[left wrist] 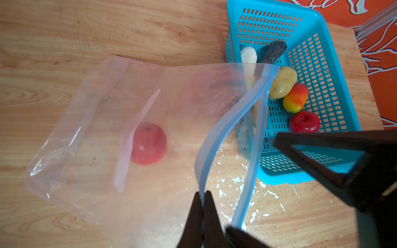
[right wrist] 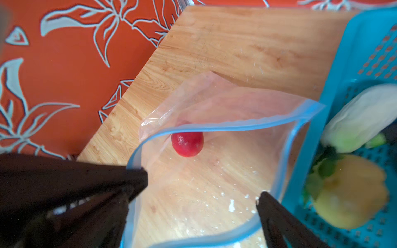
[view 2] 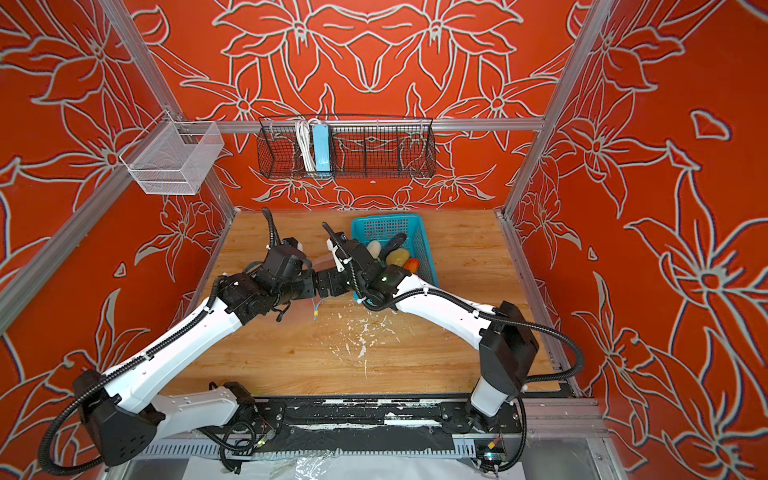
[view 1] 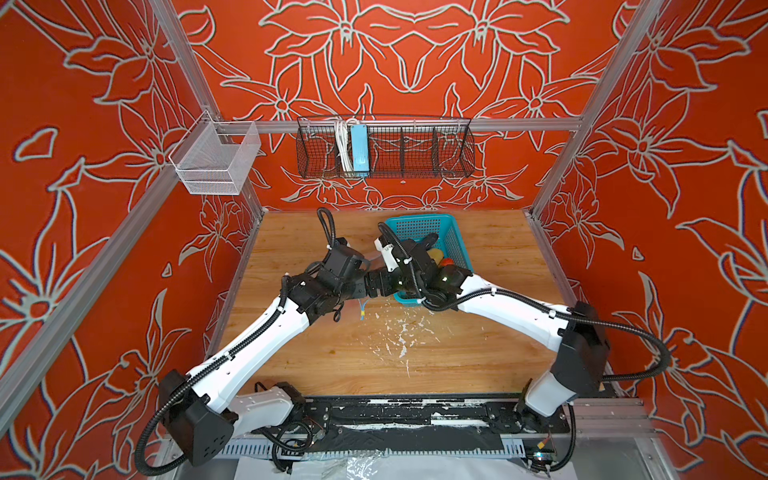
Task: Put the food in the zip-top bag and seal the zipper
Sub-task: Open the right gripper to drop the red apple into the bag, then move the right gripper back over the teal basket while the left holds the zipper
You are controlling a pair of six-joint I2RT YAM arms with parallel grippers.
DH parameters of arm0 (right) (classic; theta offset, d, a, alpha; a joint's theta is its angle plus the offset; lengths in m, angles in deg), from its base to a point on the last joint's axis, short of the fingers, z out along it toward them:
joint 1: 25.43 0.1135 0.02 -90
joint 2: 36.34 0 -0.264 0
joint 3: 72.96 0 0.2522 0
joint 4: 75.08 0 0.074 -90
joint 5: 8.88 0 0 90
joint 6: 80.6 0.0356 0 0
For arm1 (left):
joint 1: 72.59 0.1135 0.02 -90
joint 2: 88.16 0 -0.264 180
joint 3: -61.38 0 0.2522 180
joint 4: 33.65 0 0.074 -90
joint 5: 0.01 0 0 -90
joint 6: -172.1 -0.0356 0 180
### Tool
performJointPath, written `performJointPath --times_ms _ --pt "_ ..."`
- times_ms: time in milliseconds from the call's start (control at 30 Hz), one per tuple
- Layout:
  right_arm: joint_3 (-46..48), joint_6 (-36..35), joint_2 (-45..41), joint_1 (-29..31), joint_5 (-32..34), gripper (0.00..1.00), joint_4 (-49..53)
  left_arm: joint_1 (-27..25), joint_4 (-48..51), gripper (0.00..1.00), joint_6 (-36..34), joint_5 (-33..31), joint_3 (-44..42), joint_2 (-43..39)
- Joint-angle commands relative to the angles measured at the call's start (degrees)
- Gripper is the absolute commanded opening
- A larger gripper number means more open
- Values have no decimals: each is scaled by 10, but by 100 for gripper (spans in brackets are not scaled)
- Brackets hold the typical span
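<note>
- Over the middle of the wooden table (view 1: pixel 332 365), in both top views, the left arm (view 1: pixel 257 332) and right arm (view 1: pixel 515 305) meet wrist to wrist beside the teal basket (view 1: pixel 459 245). Their fingers are hidden under the wrists, and only what looks like the end of the zipper (view 1: pixel 363 311) peeks out.
- From the left wrist, the left gripper (left wrist: pixel 203 198) is clenched on one lip of the zipper. It holds the lip up off the table, so the zip-top bag (left wrist: pixel 103 120) gapes toward the basket.
- One tomato (left wrist: pixel 148 143) lies inside the bag. The potato (left wrist: pixel 282 82), red-yellow fruit (left wrist: pixel 295 97), second tomato (left wrist: pixel 304 121), eggplant (left wrist: pixel 276 49) and leafy vegetable (left wrist: pixel 248 56) wait in the basket.
- From the right wrist, the right gripper (right wrist: pixel 203 187) hangs over the mouth with jaws spread wide and nothing between them.
- To my eye the next fetch falls to the right arm. The basket sits just beside the mouth on that arm's side, and the zipper's length runs along the basket wall.
</note>
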Motion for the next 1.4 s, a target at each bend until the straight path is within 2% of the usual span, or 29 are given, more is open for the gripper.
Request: performJointPath --times_ms 0,167,367,567,800,967,1167,1367 --pt "19 -15 -50 5 10 98 4 3 -13 0 4 0 7 -6" --pt "48 -15 -90 -2 36 98 31 11 -21 0 -5 6 15 -9" --pt "57 -2 -121 -20 86 98 94 19 -11 0 -61 -5 53 1" --pt "23 30 -107 -50 106 98 185 24 -21 0 -113 31 81 19" --pt "11 74 -89 -68 120 98 232 39 -26 0 -168 17 95 37" --pt "6 94 -64 -87 119 98 265 80 -36 0 -155 63 96 41" --pt "16 105 -40 -110 125 97 274 86 -64 0 -164 50 65 16" --pt "8 113 0 -124 126 96 272 91 -58 0 -159 76 86 21"
